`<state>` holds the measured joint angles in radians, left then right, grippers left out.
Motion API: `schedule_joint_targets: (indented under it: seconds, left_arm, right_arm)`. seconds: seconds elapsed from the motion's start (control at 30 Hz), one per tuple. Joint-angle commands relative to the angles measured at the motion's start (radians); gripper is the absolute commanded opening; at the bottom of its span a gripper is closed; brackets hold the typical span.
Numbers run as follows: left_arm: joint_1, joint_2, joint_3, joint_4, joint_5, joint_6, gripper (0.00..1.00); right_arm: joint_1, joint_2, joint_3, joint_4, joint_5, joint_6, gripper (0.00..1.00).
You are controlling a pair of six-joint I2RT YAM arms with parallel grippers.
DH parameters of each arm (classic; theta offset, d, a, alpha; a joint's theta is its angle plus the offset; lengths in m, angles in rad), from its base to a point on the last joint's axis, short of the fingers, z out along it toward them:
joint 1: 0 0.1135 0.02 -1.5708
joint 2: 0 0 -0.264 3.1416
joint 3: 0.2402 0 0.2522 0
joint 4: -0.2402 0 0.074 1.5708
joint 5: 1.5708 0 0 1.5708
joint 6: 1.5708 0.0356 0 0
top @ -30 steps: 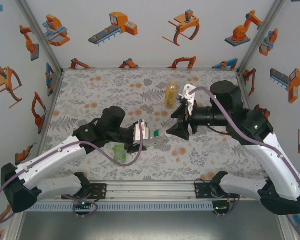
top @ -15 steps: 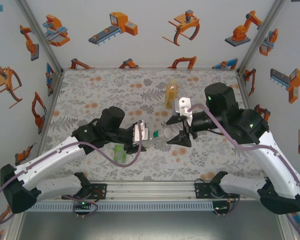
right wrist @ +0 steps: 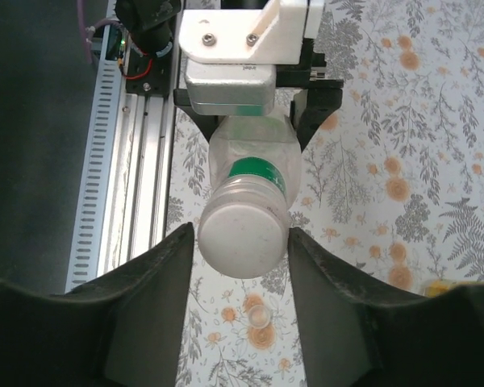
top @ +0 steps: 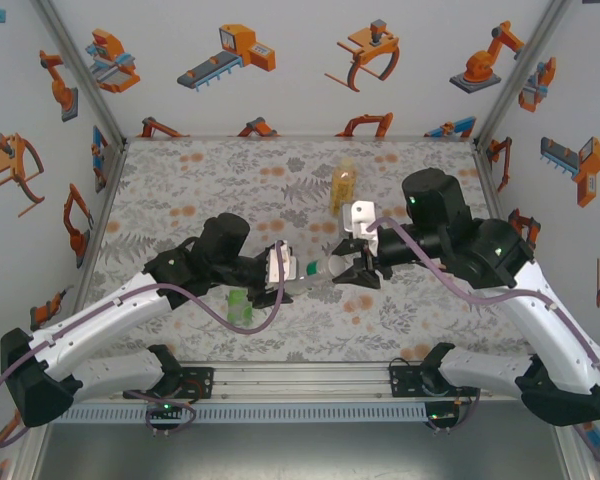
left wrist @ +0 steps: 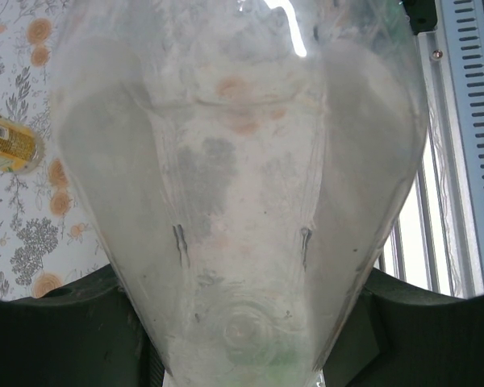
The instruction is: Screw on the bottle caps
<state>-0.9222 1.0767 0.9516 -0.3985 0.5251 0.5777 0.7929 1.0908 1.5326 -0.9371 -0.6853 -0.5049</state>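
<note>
A clear bottle [top: 315,272] with a green neck band is tilted above the table, mouth end up, and my left gripper [top: 283,272] is shut on its body. In the left wrist view the clear bottle [left wrist: 234,161] sits between the dark fingers [left wrist: 64,322]. A white bottle cap [right wrist: 242,239] sits on the bottle's mouth, facing the right wrist camera. My right gripper [right wrist: 240,234] is shut on this cap, with one finger touching each side. From above, the right gripper [top: 348,268] meets the bottle's mouth end. A short green bottle [top: 240,306] stands near the left arm. An amber bottle [top: 342,188] stands at the back.
A small clear cap [right wrist: 260,316] lies on the flowered table [top: 180,190] below the held bottle. The aluminium rail [right wrist: 137,185] runs along the near edge. The amber bottle [left wrist: 6,143] shows at the left of the left wrist view. Walls enclose three sides.
My right gripper has moved left toward the bottle's mouth, turned at the wrist, and narrowed its jaws onto the white cap. The left arm and the bottle have stayed still.
</note>
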Motion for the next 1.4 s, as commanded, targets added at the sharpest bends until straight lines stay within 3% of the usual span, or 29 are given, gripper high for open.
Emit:
schedule_joint_targets:
  seconds: [0.0, 0.07, 0.27, 0.4, 0.53, 0.63, 0.67, 0.83, 0.93, 1.03, 1.17, 1.37]
  left_arm:
    - [0.0, 0.008, 0.021, 0.004, 0.014, -0.013, 0.0]
    - [0.001, 0.009, 0.022, 0.004, 0.001, -0.011, 0.0]
    - [0.0, 0.009, -0.002, 0.05, -0.035, -0.014, 0.0]
    - [0.0, 0.025, -0.008, 0.08, -0.054, -0.015, 0.0]
    - [0.0, 0.042, -0.007, 0.112, -0.063, -0.009, 0.0]
    - [0.0, 0.055, -0.003, 0.125, -0.071, -0.004, 0.0]
    - [0.0, 0.058, -0.001, 0.124, -0.071, -0.001, 0.0]
    - [0.0, 0.063, 0.015, 0.104, -0.077, 0.021, 0.0]
    - [0.0, 0.061, 0.007, 0.102, -0.076, 0.031, 0.0]
    - [0.0, 0.057, 0.003, 0.098, -0.069, 0.032, 0.0]
    - [0.0, 0.055, -0.001, 0.097, -0.055, 0.028, 0.0]
    - [0.002, 0.051, 0.003, 0.09, -0.009, 0.031, 0.0]
  right_arm:
    - [0.012, -0.001, -0.019, 0.009, 0.008, 0.08, 0.39]
    - [0.014, -0.017, -0.055, 0.06, 0.038, 0.203, 0.28]
    - [0.017, -0.084, -0.168, 0.204, 0.209, 0.719, 0.2]
    - [0.02, -0.092, -0.197, 0.24, 0.367, 1.113, 0.09]
    - [0.019, -0.055, -0.208, 0.155, 0.505, 1.546, 0.08]
    - [0.019, -0.04, -0.251, 0.133, 0.502, 1.824, 0.12]
    - [0.019, -0.034, -0.253, 0.132, 0.495, 1.853, 0.11]
    - [0.019, -0.013, -0.208, 0.093, 0.52, 1.845, 0.13]
    - [0.019, -0.023, -0.183, 0.105, 0.55, 1.778, 0.21]
    - [0.019, -0.03, -0.125, 0.107, 0.569, 1.592, 0.42]
    - [0.019, -0.031, -0.04, 0.088, 0.547, 1.349, 0.61]
    - [0.019, -0.055, -0.008, 0.093, 0.497, 0.952, 0.64]
